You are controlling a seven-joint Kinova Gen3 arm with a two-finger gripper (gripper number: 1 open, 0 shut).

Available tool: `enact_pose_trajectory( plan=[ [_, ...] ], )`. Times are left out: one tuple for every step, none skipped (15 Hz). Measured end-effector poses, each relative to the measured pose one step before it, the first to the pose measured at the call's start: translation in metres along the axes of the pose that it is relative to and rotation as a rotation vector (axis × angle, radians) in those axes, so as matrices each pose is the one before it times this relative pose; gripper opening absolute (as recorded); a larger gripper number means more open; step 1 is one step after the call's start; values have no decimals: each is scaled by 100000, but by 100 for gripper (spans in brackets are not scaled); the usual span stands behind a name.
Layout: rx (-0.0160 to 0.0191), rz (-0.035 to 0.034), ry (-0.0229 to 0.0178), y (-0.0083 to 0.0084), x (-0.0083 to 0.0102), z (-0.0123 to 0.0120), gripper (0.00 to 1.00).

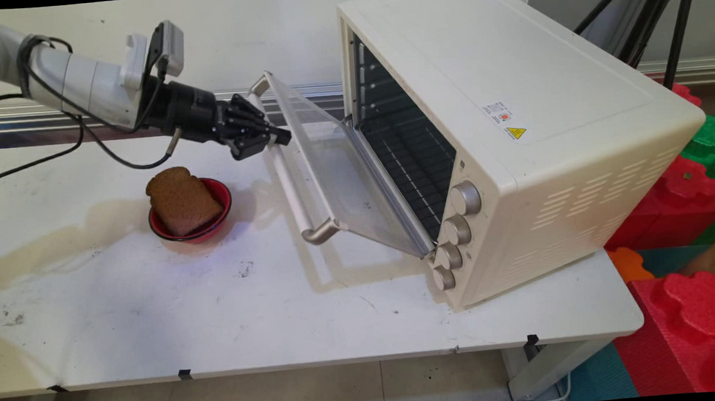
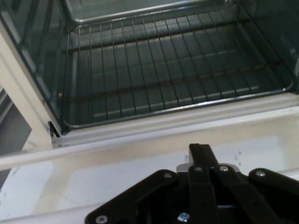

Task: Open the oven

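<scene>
A cream toaster oven point(image 1: 513, 89) stands on the right of the white table point(image 1: 151, 315), its glass door point(image 1: 330, 164) hanging half open toward the left. My gripper point(image 1: 282, 136) is shut, with its tips against the door's upper edge by the long handle point(image 1: 291, 192). In the hand view the closed fingers point(image 2: 200, 154) point over the door at the wire rack point(image 2: 168, 74) inside the oven, with nothing between them. A slice of brown bread point(image 1: 181, 200) leans in a red bowl point(image 1: 222, 200) on the table just below the gripper.
Four knobs point(image 1: 457, 228) run down the oven's front right. Red and green foam blocks point(image 1: 699, 315) are stacked beyond the table's right end. Black tripod legs point(image 1: 665, 9) stand behind the oven. Black cables point(image 1: 77, 151) hang from the arm.
</scene>
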Motion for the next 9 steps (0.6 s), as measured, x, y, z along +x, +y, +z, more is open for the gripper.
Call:
enact_pose_trajectory(
  plan=[
    [43,112,-390,36,-415,-131,0],
    [76,134,-350,23,-444,-113,0],
    [191,108,-357,33,-453,-141,0],
    [253,77,-327,12,-437,-103,0],
    [212,83,-276,6,-375,-70,0],
    [231,57,-346,-3,-436,-55,0],
    [171,19,-352,5,-397,-36,0],
    [184,60,-408,19,-458,-49,0],
    [95,78,-399,17,-437,-18,0]
  ],
)
